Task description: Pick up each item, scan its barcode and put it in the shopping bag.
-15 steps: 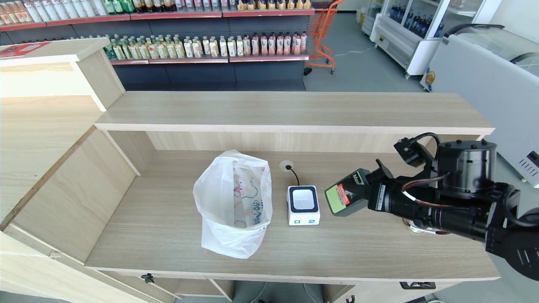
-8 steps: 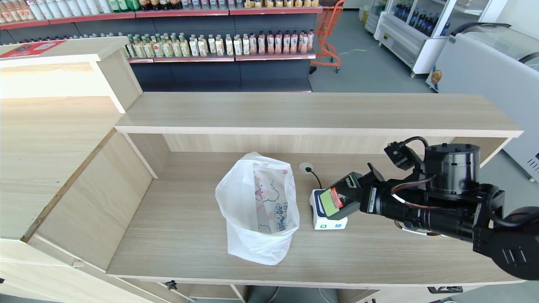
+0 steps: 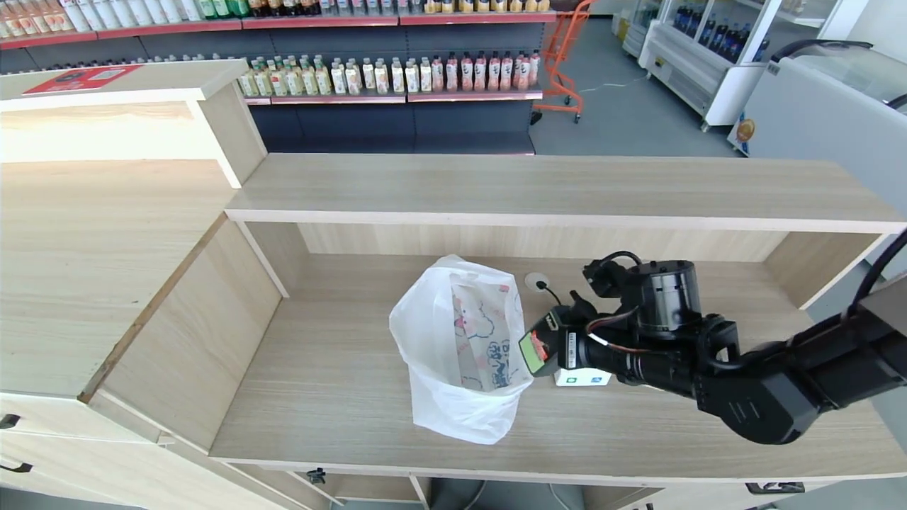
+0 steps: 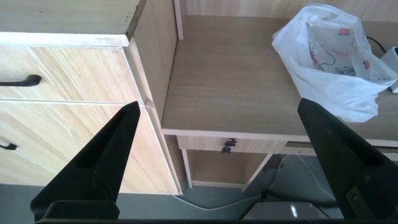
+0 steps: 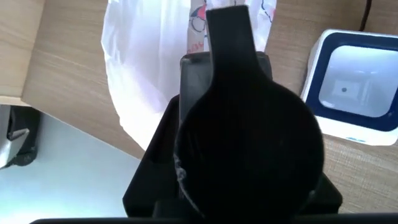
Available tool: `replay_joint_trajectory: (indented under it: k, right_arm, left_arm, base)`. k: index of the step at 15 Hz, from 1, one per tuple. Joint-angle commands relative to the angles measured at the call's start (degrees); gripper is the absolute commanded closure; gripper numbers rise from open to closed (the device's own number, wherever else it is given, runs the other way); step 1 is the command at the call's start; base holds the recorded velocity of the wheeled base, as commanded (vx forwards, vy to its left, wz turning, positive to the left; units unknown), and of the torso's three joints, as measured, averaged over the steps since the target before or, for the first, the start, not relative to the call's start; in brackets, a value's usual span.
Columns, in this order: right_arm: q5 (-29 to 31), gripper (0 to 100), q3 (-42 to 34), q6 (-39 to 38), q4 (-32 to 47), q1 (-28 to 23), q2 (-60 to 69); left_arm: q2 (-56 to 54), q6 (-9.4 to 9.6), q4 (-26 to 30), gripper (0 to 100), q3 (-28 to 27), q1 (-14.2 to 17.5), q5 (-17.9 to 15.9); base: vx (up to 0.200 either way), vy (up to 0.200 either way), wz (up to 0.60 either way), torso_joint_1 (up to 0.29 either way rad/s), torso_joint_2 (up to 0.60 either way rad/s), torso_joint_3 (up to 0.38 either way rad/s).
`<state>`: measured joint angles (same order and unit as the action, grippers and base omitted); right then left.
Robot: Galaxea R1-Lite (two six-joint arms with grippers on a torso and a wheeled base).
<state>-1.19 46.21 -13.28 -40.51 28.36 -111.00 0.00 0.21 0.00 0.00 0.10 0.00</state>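
The lower wooden desk of the checkout counter carries a white shopping bag near its middle, mouth open, and a white scanner just beside it toward the right edge. The right gripper is clamped on a dark box with a green and red label, held at the bag's rim. The left gripper hangs spread apart off the desk's front left corner. Behind the raised ledge run shelves of bottles; chest freezers stand at the right.
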Motion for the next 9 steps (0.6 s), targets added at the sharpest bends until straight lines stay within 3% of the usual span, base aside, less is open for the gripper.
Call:
replay_joint_trajectory:
  k: [1,9]
  right_arm:
    - [2.6,100,5.5,1.9,-0.1,1.9,-8.2]
    - [7.1,100,20.9,15.1,-0.1,8.1,-23.3]
  left_arm:
    - [0.1,-0.03,0.0,0,0.0,0.0,0.0]
    - [0.1,0.06,0.0,0,0.0,0.0,0.0]
  base:
    - [0.000,0.000,0.00,0.000,0.00,0.000]
    - [0.000,0.000,0.00,0.000,0.00,0.000]
